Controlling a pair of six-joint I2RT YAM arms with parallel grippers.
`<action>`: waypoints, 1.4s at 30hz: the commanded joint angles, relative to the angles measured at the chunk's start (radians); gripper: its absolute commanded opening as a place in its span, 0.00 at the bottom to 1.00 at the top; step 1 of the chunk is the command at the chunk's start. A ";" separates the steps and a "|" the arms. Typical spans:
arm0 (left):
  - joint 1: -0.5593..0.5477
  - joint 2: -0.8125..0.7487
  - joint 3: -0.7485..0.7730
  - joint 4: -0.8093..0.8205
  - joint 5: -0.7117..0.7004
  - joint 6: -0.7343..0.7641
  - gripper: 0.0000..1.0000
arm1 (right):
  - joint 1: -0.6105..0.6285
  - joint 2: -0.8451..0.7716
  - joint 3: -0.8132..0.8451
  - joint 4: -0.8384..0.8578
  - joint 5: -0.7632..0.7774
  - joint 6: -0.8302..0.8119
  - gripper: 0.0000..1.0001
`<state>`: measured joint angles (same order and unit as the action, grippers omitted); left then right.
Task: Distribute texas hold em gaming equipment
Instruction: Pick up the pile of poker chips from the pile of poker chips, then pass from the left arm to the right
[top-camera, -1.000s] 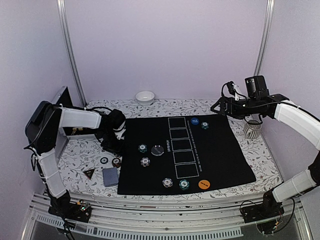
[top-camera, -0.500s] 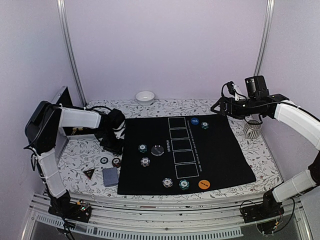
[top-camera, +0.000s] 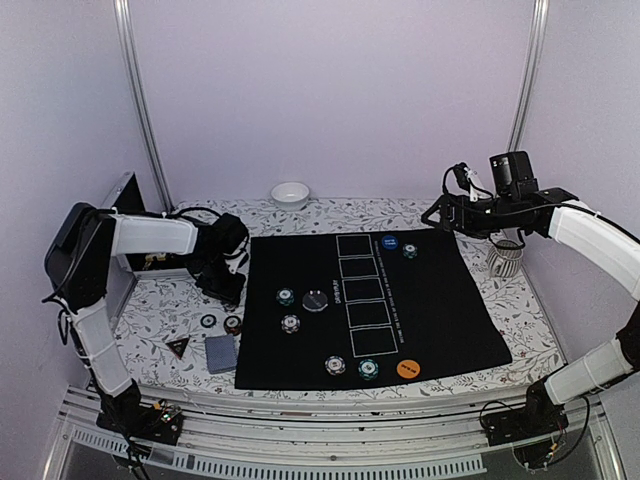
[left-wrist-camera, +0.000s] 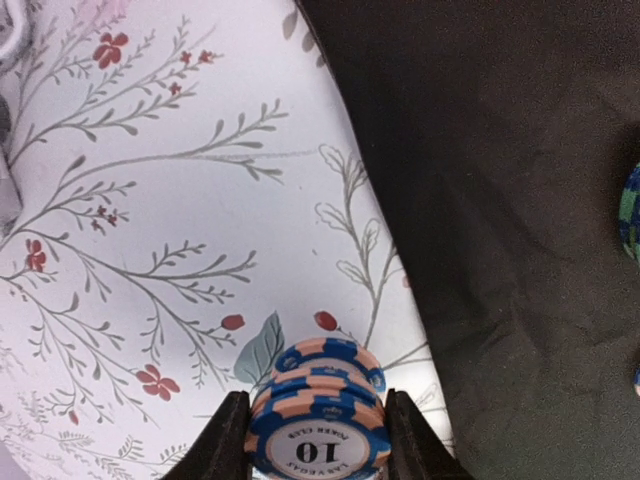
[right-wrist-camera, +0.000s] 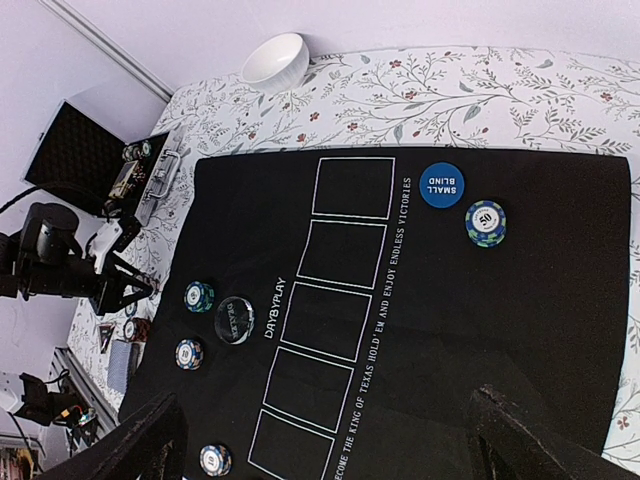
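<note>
Left wrist shows the left gripper (left-wrist-camera: 318, 445) pinching a blue-edged chip stack (left-wrist-camera: 320, 395), black mat (left-wrist-camera: 500, 200) just to its right. Judged mid-carry: next, move over the mat and release gently. Right gripper (right-wrist-camera: 335, 438) hangs spread.

Gripper (left-wrist-camera: 318, 440) pinching chips (left-wrist-camera: 320, 395) (marked 10), floral cloth (left-wrist-camera: 150, 200), black mat (left-wrist-camera: 480, 150)

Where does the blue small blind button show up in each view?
Top external: small blind button at the black mat's far edge, right of centre.
Left wrist: not in it.
Right wrist: upper right of the picture.
Shared landmark: the green chip beside it.
</note>
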<state>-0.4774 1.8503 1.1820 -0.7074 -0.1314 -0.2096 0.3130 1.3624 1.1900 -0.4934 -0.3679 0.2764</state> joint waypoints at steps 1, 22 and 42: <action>0.002 -0.057 0.042 -0.038 -0.010 0.022 0.00 | 0.002 -0.026 0.044 -0.002 0.001 -0.001 0.99; -0.442 -0.185 0.341 -0.151 0.090 0.295 0.00 | 0.206 0.222 -0.118 0.563 -0.397 0.349 0.66; -0.496 -0.141 0.395 -0.202 0.073 0.353 0.00 | 0.450 0.627 0.074 1.004 -0.653 0.702 0.53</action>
<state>-0.9604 1.6920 1.5532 -0.9012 -0.0570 0.1257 0.7513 1.9507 1.2377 0.4065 -0.9787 0.9039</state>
